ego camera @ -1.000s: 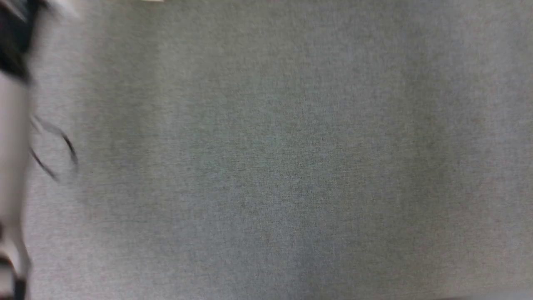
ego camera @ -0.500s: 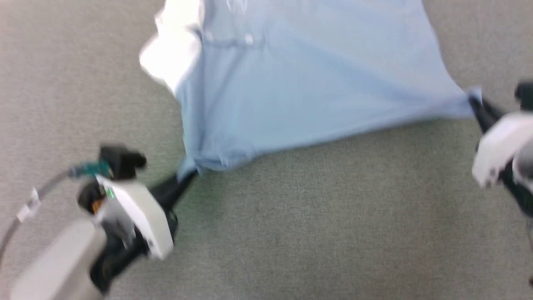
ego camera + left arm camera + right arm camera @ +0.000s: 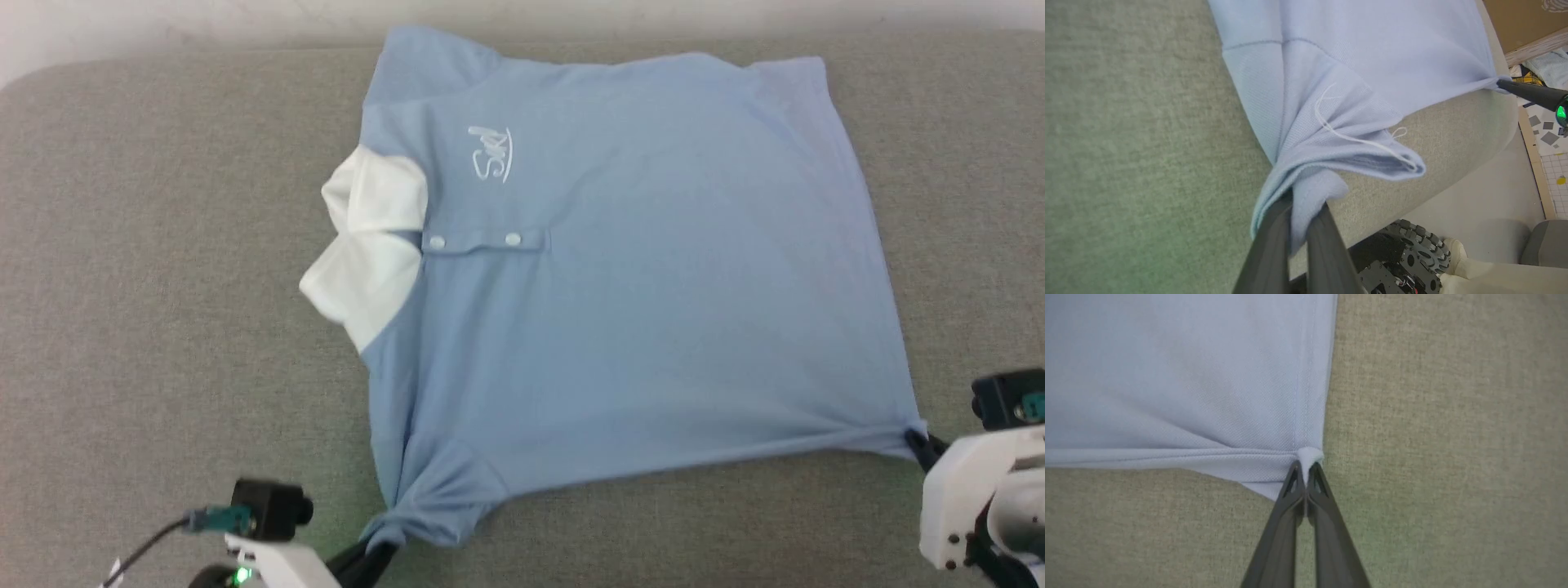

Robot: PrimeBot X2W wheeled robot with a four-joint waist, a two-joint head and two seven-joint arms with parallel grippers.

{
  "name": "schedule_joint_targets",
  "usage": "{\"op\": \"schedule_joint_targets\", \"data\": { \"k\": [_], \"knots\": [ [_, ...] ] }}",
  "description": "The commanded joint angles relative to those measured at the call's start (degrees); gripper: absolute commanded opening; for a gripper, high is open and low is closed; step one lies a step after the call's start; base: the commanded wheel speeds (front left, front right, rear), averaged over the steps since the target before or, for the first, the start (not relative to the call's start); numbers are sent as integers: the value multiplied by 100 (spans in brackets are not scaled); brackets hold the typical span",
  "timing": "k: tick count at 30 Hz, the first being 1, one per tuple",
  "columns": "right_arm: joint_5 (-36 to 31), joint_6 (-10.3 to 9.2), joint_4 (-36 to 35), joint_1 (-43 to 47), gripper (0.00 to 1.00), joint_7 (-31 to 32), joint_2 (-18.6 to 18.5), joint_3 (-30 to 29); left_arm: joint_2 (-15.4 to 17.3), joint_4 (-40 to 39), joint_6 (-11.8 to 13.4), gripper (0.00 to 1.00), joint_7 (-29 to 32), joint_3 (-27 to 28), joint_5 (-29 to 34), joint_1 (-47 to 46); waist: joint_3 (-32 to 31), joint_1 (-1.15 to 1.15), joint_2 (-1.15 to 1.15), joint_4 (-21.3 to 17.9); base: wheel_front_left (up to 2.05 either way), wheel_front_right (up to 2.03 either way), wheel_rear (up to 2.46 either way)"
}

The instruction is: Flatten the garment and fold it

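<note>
The garment point(image 3: 637, 310), a light blue polo shirt, lies spread front-up on the grey cushion, with its white collar point(image 3: 367, 245) to the left and its hem to the right. A white logo point(image 3: 490, 153) and two white buttons show on the chest. At the bottom left, my left gripper point(image 3: 380, 551) is shut on the bunched near sleeve point(image 3: 1331, 155). My right gripper point(image 3: 918, 441) at the lower right is shut on the near hem corner point(image 3: 1309, 454), its fingers point(image 3: 1290, 522) pressed together. The near edge runs taut between the two grips.
The grey fabric cushion point(image 3: 163, 286) reaches a pale wall point(image 3: 163, 24) at the far side. In the left wrist view its near edge drops to the floor, where my wheeled base point(image 3: 1408, 253) stands, and boxes and clutter point(image 3: 1543, 61) lie beyond the right end.
The head view has swung from bare grey fabric onto the whole shirt. Both grippers keep their holds, and the shirt now lies flatter than half a second ago.
</note>
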Motion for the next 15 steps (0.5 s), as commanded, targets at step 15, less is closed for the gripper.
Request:
{"op": "schedule_joint_targets", "data": {
  "k": [15],
  "knots": [
    [-273, -12, -462, 734, 0, -2167, 543, -24, -336, -185, 793, 0, -2056, 65, 1586, 251, -83, 1, 0, -40, 0, 0, 0]
  ]
}}
